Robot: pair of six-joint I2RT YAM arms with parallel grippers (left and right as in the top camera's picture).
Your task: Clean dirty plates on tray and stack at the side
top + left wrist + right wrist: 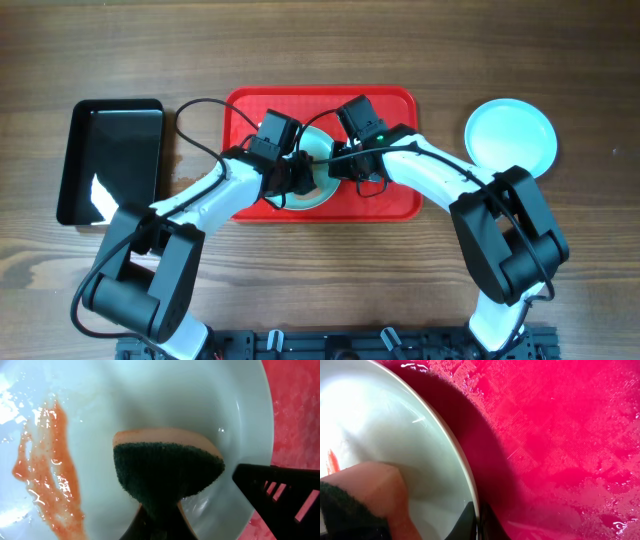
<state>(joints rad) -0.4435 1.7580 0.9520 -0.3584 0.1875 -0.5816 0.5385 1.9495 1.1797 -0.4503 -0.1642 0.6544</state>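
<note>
A pale blue plate point(318, 148) lies on the red tray point(390, 110), mostly covered by both grippers. My left gripper point(290, 180) is shut on a sponge point(167, 472), green scouring side on an orange back, pressed onto the plate point(150, 400). An orange smear point(47, 470) streaks the plate to the sponge's left. My right gripper point(480, 521) is shut on the plate's rim, one finger inside the plate point(380, 425) and one outside over the tray point(560, 435). Another pale blue plate point(510, 137) lies on the table right of the tray.
A black rectangular tray point(110, 160) lies on the wooden table left of the red tray. Black cables loop from the arms over the tray's left part. The red tray's floor looks wet.
</note>
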